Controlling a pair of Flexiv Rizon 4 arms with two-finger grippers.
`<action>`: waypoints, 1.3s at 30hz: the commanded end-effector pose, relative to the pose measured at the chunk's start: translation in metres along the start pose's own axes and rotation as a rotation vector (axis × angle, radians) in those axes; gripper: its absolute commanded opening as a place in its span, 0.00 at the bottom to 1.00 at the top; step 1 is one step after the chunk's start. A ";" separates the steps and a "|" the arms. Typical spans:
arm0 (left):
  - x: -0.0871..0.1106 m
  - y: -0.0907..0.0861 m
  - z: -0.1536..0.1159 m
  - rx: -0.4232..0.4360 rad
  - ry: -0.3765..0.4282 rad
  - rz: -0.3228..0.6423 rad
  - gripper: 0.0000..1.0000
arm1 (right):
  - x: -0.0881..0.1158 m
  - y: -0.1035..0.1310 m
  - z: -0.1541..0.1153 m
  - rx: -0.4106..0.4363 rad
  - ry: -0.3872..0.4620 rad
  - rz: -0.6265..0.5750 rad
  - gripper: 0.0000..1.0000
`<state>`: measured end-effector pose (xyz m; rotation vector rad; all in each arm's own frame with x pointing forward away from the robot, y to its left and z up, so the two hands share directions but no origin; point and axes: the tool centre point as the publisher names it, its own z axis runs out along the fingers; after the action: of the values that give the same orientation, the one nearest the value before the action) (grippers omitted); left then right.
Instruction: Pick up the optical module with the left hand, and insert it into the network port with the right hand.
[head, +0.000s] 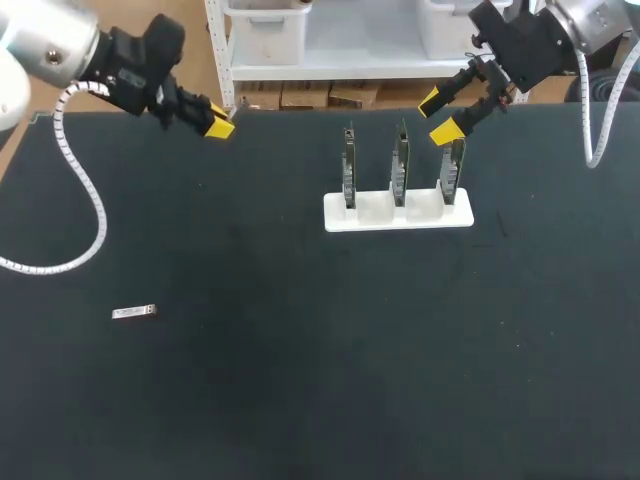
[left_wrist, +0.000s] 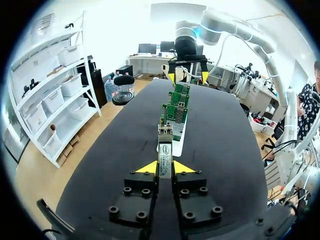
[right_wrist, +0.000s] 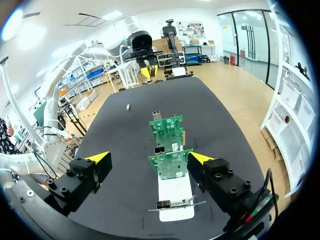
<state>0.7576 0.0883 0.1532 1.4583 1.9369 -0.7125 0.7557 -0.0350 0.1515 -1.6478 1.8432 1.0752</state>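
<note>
Two arms hang over the far side of the dark table (head: 300, 380), one at each end. At the far left edge, the left gripper (head: 216, 122) has its yellow tips drawn close together. Its wrist view shows them clamped on the optical module (left_wrist: 165, 155), a slim silver bar that sticks out ahead of the fingers and is lined up with the row of boards. Nearer the front on the left, well apart from that gripper, a small silver oblong piece (head: 133, 313) lies flat on the table. Right of the middle, a white stand (head: 380, 212) holds three green circuit boards (head: 348, 165) upright in a row, and the right wrist view shows a silver network port (right_wrist: 160, 150) on a board's face. Just behind the rightmost board, the right gripper (head: 440, 115) hangs with its fingers spread wide and nothing between them.
</note>
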 end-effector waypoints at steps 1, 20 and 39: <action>0.001 -0.001 0.000 -0.003 -0.004 0.002 0.00 | 0.000 0.002 0.000 0.005 0.000 0.000 1.00; -0.110 -0.037 0.034 0.217 -0.345 0.109 0.00 | 0.000 0.002 0.000 0.005 0.000 0.000 1.00; -0.138 -0.047 0.063 0.225 -0.387 0.142 0.00 | 0.000 0.002 0.000 0.005 0.000 0.000 1.00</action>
<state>0.7521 -0.0583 0.2150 1.4446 1.4821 -1.0870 0.7557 -0.0350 0.1514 -1.6478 1.8433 1.0751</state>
